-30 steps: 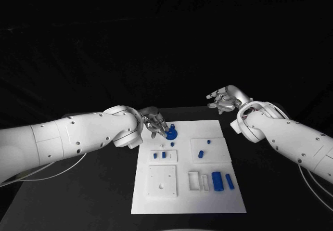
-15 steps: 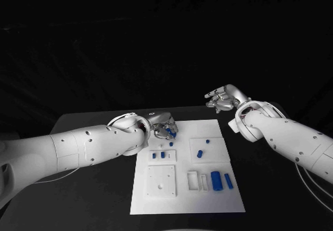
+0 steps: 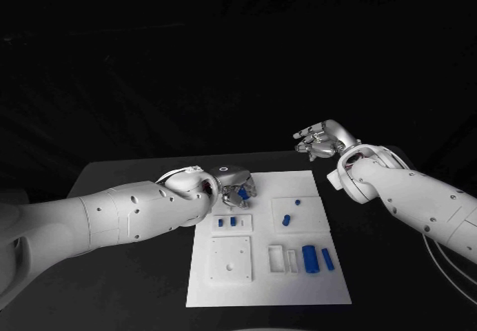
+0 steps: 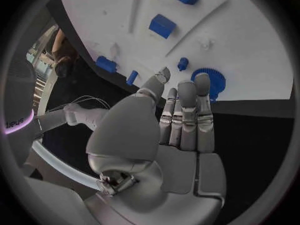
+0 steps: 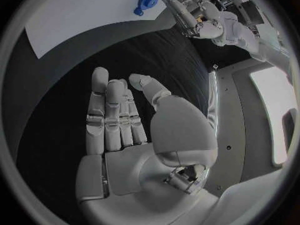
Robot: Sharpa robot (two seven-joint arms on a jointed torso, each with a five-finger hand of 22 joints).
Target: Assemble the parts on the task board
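Blue parts [image 3: 310, 258] on a white task board [image 3: 298, 289], black table [image 3: 119, 276].

black table [image 3: 129, 179], dark backdrop

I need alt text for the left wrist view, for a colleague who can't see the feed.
The left hand, fingers bent and together, holding nothing, hovers at the edge of the white task board, fingertips near a blue gear. Further across the board are a small blue peg and several blue blocks.
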